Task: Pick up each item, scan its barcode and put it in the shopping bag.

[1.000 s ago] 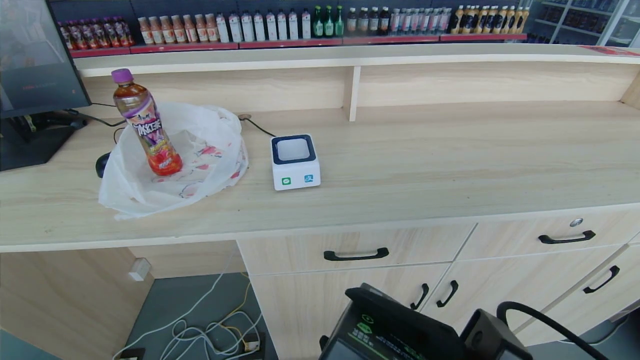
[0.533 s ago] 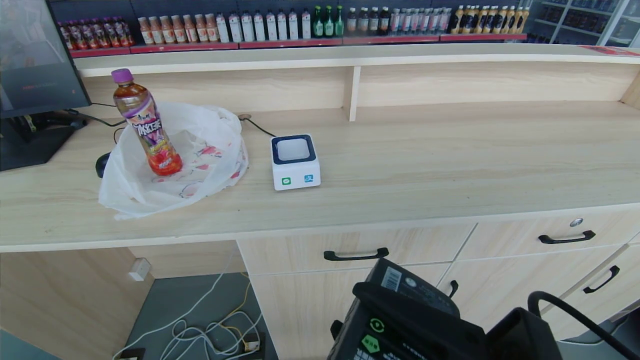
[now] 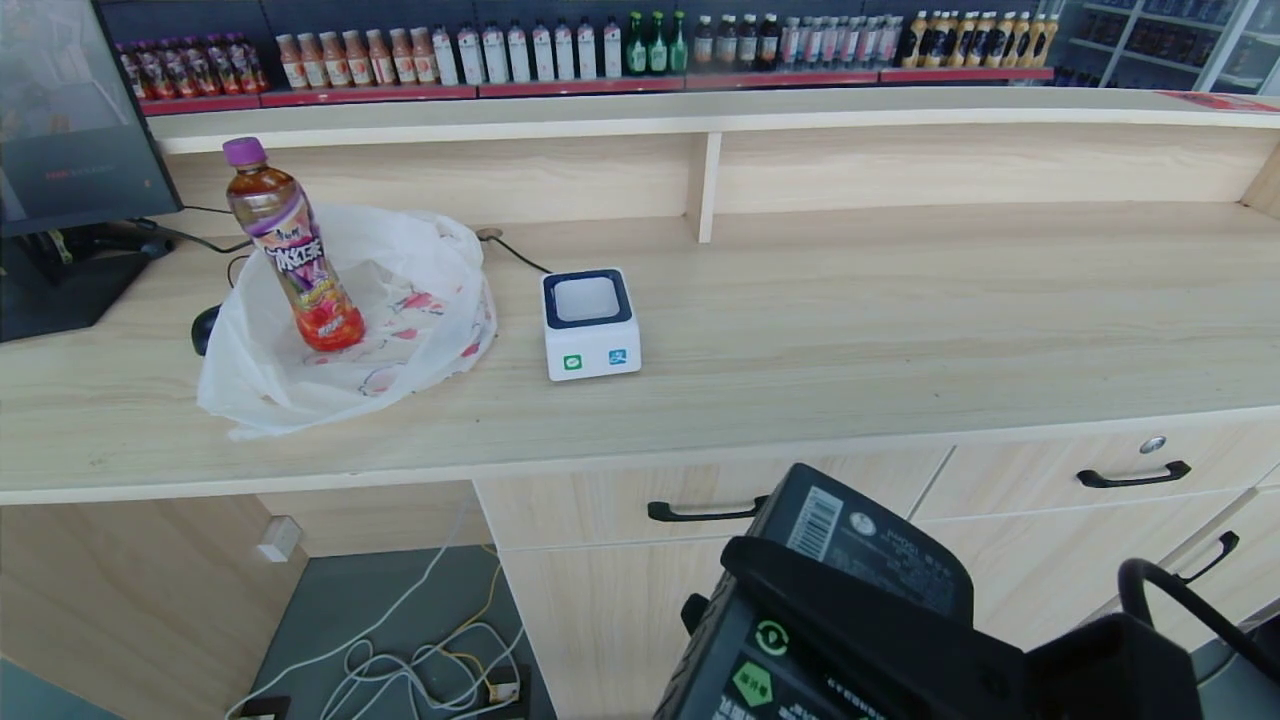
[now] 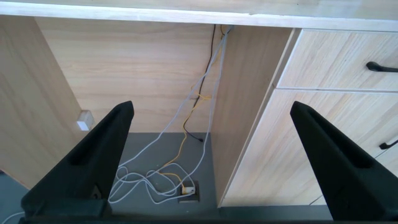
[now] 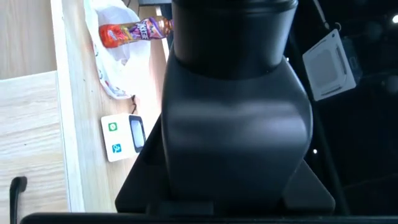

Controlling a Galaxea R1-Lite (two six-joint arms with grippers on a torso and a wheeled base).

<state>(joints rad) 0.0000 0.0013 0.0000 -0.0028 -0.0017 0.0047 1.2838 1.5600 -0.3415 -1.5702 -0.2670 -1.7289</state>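
Risen higher, the black, barcode-labelled pack [image 3: 885, 550] sits clamped in right hand [image 3: 850, 605]; left hand [image 4: 211, 109] apart.

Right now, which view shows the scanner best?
Head view: the whole scanner sits unobstructed on the counter, right of the bag. The right wrist view shows it sideways, at the edge of the held box. The left wrist view faces the cabinet under the counter.

Bottle [image 3: 292, 250] stands in shopping bag [image 3: 425, 320]; black pack [image 3: 880, 560] hangs before drawers [image 3: 1010, 480].
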